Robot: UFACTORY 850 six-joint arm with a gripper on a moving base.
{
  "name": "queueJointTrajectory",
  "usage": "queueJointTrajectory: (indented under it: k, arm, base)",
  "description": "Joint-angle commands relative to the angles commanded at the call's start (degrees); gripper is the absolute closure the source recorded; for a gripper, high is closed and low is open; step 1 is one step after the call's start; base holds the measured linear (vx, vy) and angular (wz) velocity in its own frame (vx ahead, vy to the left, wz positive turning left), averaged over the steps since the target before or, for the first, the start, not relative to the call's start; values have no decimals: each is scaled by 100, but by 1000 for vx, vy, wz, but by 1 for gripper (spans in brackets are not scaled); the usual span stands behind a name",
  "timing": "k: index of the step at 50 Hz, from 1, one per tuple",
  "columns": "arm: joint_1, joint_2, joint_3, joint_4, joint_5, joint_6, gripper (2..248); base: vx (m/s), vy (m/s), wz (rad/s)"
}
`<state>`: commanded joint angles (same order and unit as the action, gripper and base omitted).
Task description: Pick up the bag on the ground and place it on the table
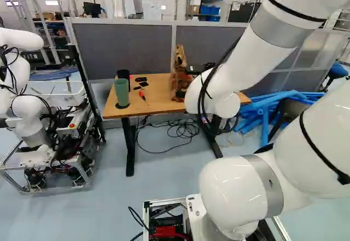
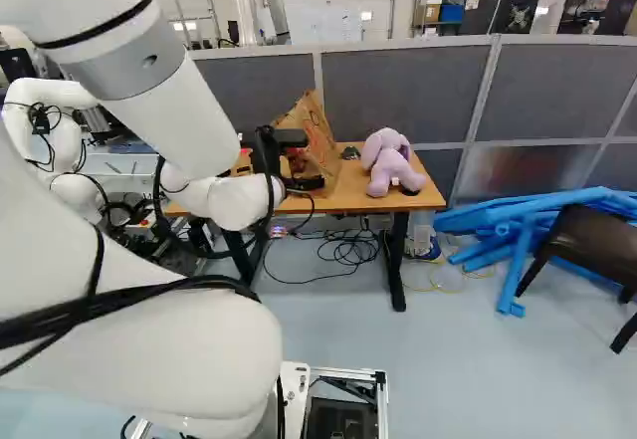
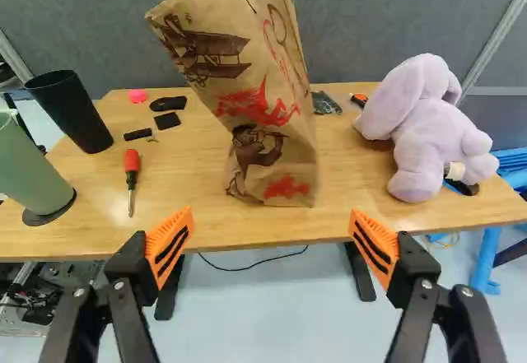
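The black gripper (image 3: 272,215), spread wide and holding nothing, faces a paper bag (image 3: 268,116) already standing on the table (image 3: 193,186) — where an off-centre advance could topple its tall, leaning shape. The right base view shows a purple plush toy (image 2: 390,166) — unseen in the left base view.

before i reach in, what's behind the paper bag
Behind the paper bag is a grey partition. A dark item shows past its edge. The bag hides the table directly behind it.
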<state>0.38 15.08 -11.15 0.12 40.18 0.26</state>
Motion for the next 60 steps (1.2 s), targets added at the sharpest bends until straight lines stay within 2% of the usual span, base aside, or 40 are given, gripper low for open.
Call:
queueJointTrajectory:
  k: [29, 60]
  arm:
    - [-30, 71, 479, -9, 766, -20, 3]
    - [-38, 92, 615, -12, 982, -26, 3]
  base:
    - [0, 0, 0]
    - [0, 0, 0]
